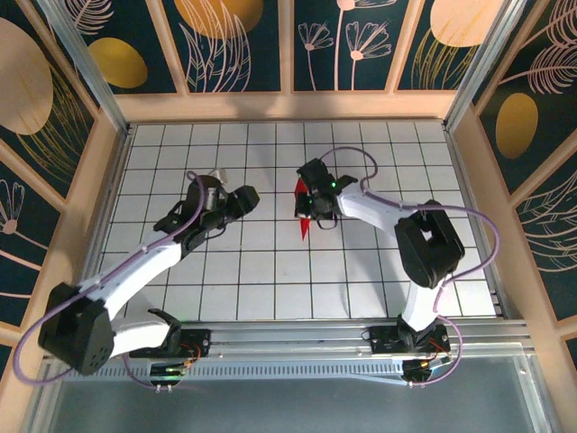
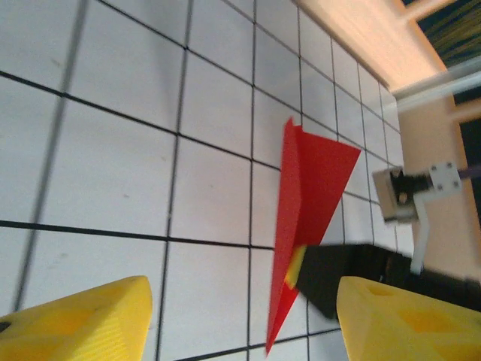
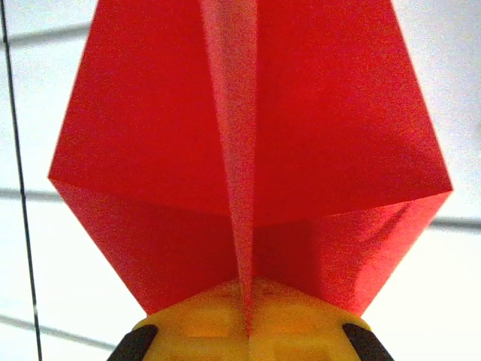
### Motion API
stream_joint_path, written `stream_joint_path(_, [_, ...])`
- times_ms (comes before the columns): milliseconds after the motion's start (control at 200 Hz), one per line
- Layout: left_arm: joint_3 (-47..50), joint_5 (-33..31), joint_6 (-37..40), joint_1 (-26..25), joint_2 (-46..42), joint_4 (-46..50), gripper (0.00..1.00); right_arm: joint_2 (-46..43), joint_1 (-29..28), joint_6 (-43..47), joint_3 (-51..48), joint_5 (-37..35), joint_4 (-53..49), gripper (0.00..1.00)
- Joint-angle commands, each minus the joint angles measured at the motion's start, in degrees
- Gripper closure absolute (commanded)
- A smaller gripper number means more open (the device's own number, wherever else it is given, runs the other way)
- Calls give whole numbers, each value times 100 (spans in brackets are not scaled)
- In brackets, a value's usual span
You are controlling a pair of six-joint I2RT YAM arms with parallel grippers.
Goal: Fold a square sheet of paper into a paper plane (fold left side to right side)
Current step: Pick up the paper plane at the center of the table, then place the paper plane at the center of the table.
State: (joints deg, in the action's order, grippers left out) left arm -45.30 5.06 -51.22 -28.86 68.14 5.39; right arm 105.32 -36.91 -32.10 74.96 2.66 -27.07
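Paper, thin and bright red, forms the paper plane point(image 1: 304, 216). From above it is a narrow dart near the middle of the white gridded counter point(image 1: 270, 271), nose toward 6 o'clock, pinched by the right pincer point(image 1: 314, 204). The left pincer point(image 1: 245, 200) hovers apart at its 9 o'clock. Left wrist: ribbed yellow fingers point(image 2: 83, 323) spread wide, the creased dart at 12 o'clock. Right wrist: yellow pads point(image 3: 225, 323) clamp the centre crease under smooth wings.

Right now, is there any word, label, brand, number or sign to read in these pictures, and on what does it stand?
No text can be read. The paper plane is plain red, the table bears only black grid lines, and the wall panels carry only drawn leaves and flowers.
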Motion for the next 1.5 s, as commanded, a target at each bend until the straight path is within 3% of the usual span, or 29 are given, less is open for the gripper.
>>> stream_joint_path(0, [144, -664, 409, -5, -365, 1168, 33, 538, 309, 493, 674, -223, -716, 100])
stream_joint_path(195, [527, -708, 470, -5, -713, 1434, 33, 1762, 526, 825, 2240, -485, -1526, 100])
stream_joint_path(515, [584, -571, 598, -5, -430, 1400, 33, 3161, 702, 1065, 4078, -603, -2460, 100])
stream_joint_path(631, [577, -494, 599, -5, -305, 1326, 33, 3223, 711, 1059, 4095, -464, -2384, 100])
stream_joint_path(1141, [549, -505, 589, -5, -125, 1271, 33, 3149, 792, 1108, 3684, -389, -2118, 69])
stream_joint_path(1496, [303, -606, 704, -5, -39, 1245, 31, 2799, 773, 1291, 3480, -383, -2118, 55])
